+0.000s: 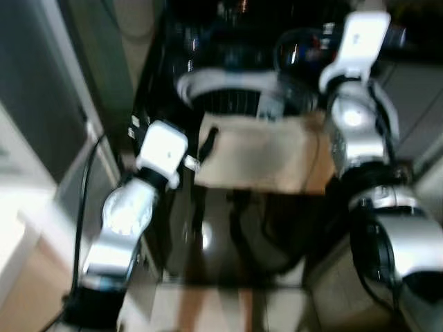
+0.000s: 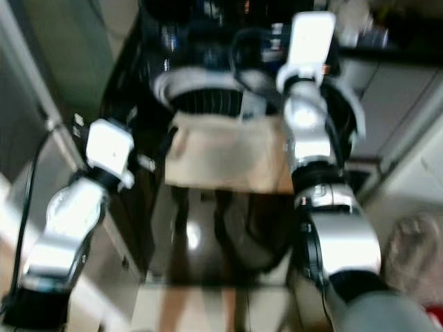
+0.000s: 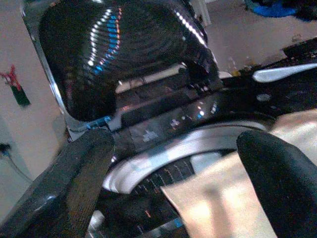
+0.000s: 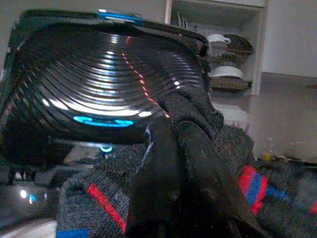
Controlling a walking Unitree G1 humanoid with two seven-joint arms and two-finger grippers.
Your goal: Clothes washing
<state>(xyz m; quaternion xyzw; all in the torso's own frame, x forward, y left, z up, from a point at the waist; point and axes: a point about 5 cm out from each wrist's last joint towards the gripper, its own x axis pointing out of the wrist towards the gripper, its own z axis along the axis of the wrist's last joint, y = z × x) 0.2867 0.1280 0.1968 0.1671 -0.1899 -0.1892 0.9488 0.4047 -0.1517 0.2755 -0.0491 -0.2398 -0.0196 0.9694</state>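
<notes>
The loading step looks in hand. At the upper right of the head view, the right tool [image 4: 188, 163] is clenched on a dark garment [image 4: 99, 198] with red and blue stripes, held over the washing machine [image 1: 228, 90]. The left tool [image 3: 173, 183] is spread wide, grasping nothing, beside a beige cardboard sheet lying across part of the drum opening at frame centre. Next, the garment likely needs lowering into the drum and releasing.

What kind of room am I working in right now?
Probably a home laundry corner by a kitchen: a top-loading washing machine with its lid raised, and a dish rack behind it.
</notes>
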